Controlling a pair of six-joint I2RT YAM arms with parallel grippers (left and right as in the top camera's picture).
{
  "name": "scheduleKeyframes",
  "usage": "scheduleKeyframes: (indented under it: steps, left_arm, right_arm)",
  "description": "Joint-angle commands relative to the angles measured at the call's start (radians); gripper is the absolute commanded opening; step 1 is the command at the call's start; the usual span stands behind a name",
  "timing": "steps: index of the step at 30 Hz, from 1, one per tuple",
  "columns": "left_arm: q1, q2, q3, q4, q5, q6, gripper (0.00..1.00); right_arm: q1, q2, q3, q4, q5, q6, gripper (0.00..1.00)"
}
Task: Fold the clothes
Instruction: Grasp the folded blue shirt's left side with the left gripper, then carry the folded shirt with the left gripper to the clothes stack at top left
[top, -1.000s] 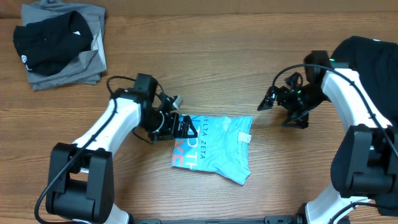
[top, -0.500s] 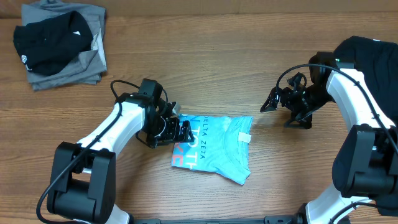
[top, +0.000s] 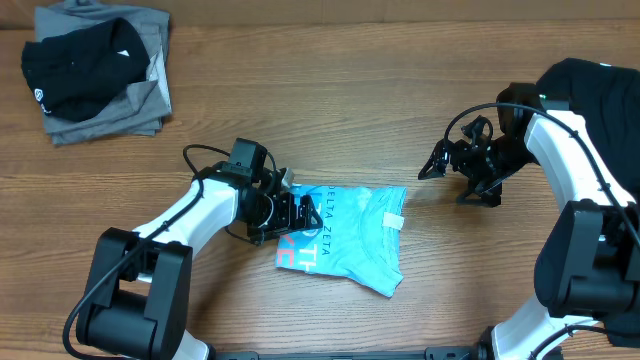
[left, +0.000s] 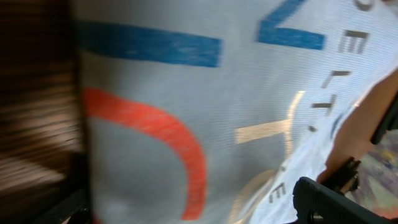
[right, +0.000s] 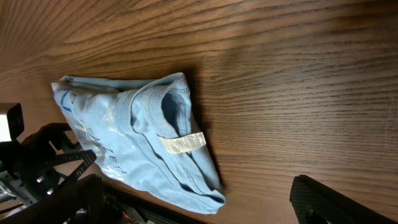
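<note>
The light-blue T-shirt (top: 345, 240) lies folded into a small, roughly square bundle on the wooden table (top: 400, 80), a little below the middle of the overhead frame. Its collar side faces right, and a pale neck label (top: 393, 221) shows near the upper right corner of the bundle. Dark, white and red lettering (top: 305, 240) runs along the left part.

The left gripper (top: 297, 215) is at the left edge of the shirt, low over the printed part, with its jaws spread wide. In the left wrist view the cloth fills almost the whole frame, blurred and very close. A red curve (left: 168, 143) and blue bars (left: 149, 46) of the print show, and one dark finger (left: 336, 199) sits at the lower right. Whether the fingers press on the cloth I cannot tell.

The right gripper (top: 442, 178) is to the right of the shirt and above it in the frame, apart from it, with its jaws wide and nothing between them. Its wrist view shows the folded shirt at the lower left, with the ribbed collar (right: 168, 106) and the label on top, and bare wood over the rest of the frame.

A black T-shirt (top: 595, 82) lies bunched in the upper right corner of the overhead frame, behind the right arm. A pile of grey and black clothes (top: 95, 70) sits in the upper left corner, well apart from both grippers.
</note>
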Motion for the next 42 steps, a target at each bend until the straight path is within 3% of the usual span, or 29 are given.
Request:
scheduleKeyframes:
  steps: [1, 3, 5, 8, 10, 13, 19, 24, 30, 35, 42]
  left_arm:
    - [-0.026, 0.006, -0.04, 0.044, 0.011, -0.033, 1.0]
    - [-0.032, 0.006, -0.04, 0.059, 0.011, -0.036, 0.94]
    - [-0.037, 0.006, -0.04, 0.066, 0.011, -0.037, 0.75]
    - [-0.04, 0.006, -0.04, 0.069, 0.007, -0.035, 0.38]
    - [-0.04, 0.006, -0.04, 0.087, 0.007, -0.034, 0.21]
    - [-0.04, 0.006, -0.04, 0.13, 0.008, -0.034, 0.09]
    - [-0.005, 0.006, 0.023, 0.132, 0.005, 0.068, 0.06]
    - [0.062, 0.006, 0.164, 0.018, -0.064, 0.167, 0.04]
    - [0.126, 0.006, 0.352, -0.1, -0.214, 0.298, 0.04]
    - [0.168, 0.024, 0.451, -0.107, -0.423, 0.353, 0.04]
    - [0.278, 0.168, 0.573, -0.1, -0.461, 0.448, 0.04]
  right_arm:
    - [-0.001, 0.002, 0.023, 0.002, -0.009, -0.011, 1.0]
    - [-0.001, 0.002, 0.023, 0.002, -0.009, -0.011, 1.0]
    - [-0.001, 0.002, 0.023, 0.002, -0.009, -0.011, 1.0]
    - [-0.001, 0.002, 0.023, 0.002, -0.009, -0.011, 1.0]
    - [-0.001, 0.002, 0.023, 0.0, -0.009, -0.011, 1.0]
    - [-0.001, 0.002, 0.023, -0.007, -0.009, -0.011, 1.0]
    - [-0.001, 0.002, 0.023, -0.013, -0.009, -0.011, 1.0]
    - [-0.001, 0.002, 0.023, -0.014, -0.009, -0.011, 1.0]
    - [-0.001, 0.002, 0.023, -0.026, -0.009, -0.011, 1.0]
    - [-0.001, 0.002, 0.023, -0.034, -0.009, -0.011, 1.0]
    - [-0.001, 0.002, 0.023, -0.043, -0.009, -0.011, 1.0]
